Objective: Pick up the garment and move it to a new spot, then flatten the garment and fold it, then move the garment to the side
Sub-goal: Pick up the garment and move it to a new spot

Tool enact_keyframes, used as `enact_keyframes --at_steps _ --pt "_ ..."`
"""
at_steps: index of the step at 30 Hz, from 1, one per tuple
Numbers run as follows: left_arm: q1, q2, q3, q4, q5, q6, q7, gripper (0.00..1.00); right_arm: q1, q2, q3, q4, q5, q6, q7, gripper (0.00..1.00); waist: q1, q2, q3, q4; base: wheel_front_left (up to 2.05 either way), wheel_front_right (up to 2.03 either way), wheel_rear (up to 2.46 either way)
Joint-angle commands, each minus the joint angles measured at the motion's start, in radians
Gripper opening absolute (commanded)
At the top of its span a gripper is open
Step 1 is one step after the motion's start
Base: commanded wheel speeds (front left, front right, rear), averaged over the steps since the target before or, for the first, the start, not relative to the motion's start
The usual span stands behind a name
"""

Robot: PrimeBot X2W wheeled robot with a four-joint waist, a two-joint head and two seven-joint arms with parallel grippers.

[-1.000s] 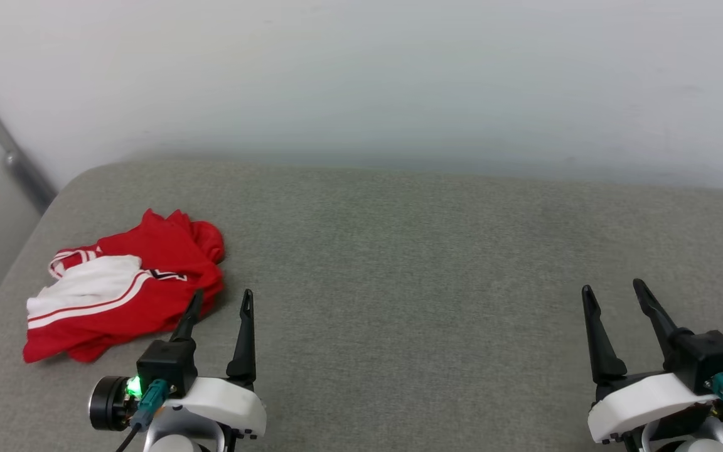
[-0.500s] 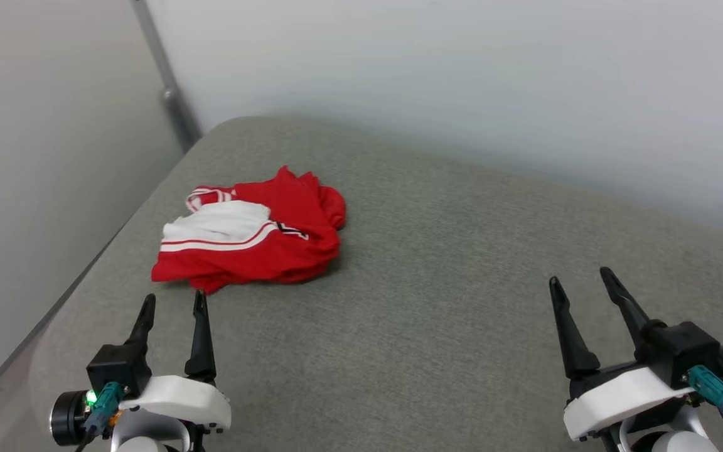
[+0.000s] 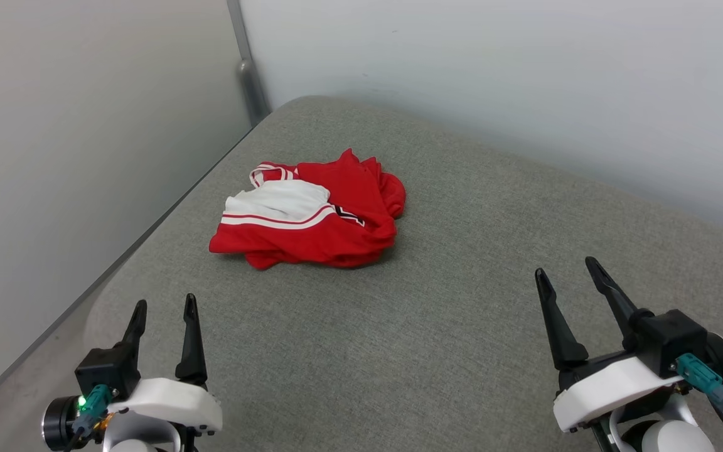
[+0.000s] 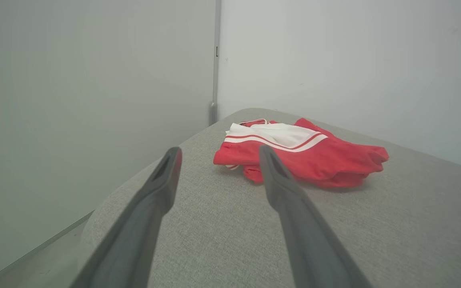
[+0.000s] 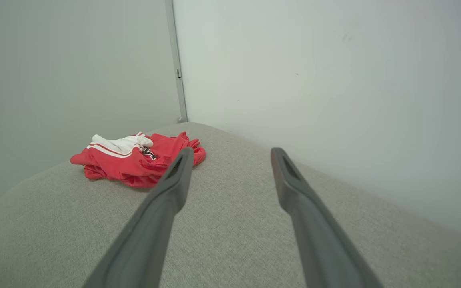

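The garment (image 3: 311, 220) lies crumpled in a heap on the grey padded surface, red with a white sleeve and striped trim on top, near the far left corner. It also lies ahead in the left wrist view, garment (image 4: 306, 154), and off to the left in the right wrist view, garment (image 5: 134, 162). My left gripper (image 3: 166, 306) hovers open at the lower left, well short of the heap, nothing between its fingers. My right gripper (image 3: 565, 271) is open and empty at the lower right, far from the cloth.
The grey padded surface (image 3: 462, 326) has a rounded corner by the wall joint, where a grey vertical post (image 3: 248, 69) stands. Its left edge (image 3: 148, 232) drops off beside a pale wall. White walls close the back and left.
The head view has swung left, so the garment now sits nearer the picture's centre. The left gripper has drawn back from the garment's edge. Both grippers stay open.
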Motion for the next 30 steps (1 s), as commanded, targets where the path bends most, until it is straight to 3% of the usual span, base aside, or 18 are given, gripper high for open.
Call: enact_keyframes --at_steps 1,12,16,23,30 --pt "-0.022 -0.005 -0.002 0.007 0.002 -0.005 -0.003 1.00 -0.005 0.001 -0.001 -0.003 -0.005 0.000 0.000 1.00 0.0000 0.0000 0.004 -0.001 0.00 0.00 0.00" --pt "-0.328 0.038 -0.015 0.058 -0.041 -0.049 0.041 1.00 -0.079 -0.024 0.022 -0.060 -0.016 0.000 0.044 1.00 0.0000 0.0000 0.139 -0.103 0.00 0.00 0.00" --pt "-0.508 0.100 -0.002 0.114 -0.080 -0.065 0.122 1.00 -0.116 -0.040 0.039 -0.079 -0.022 0.000 0.049 1.00 0.0000 0.0000 0.213 -0.176 0.00 0.00 0.00" --pt "-0.710 0.240 -0.026 0.253 -0.177 -0.088 0.410 1.00 -0.174 -0.054 0.050 -0.087 -0.004 0.000 0.053 1.00 0.0000 0.0000 0.340 -0.292 0.00 0.00 0.00" --pt "-0.707 0.384 -0.115 0.357 -0.347 -0.089 0.743 1.00 -0.222 -0.048 0.055 -0.043 0.007 0.000 0.023 1.00 0.0000 0.0000 0.425 -0.367 0.00 0.00 0.00"
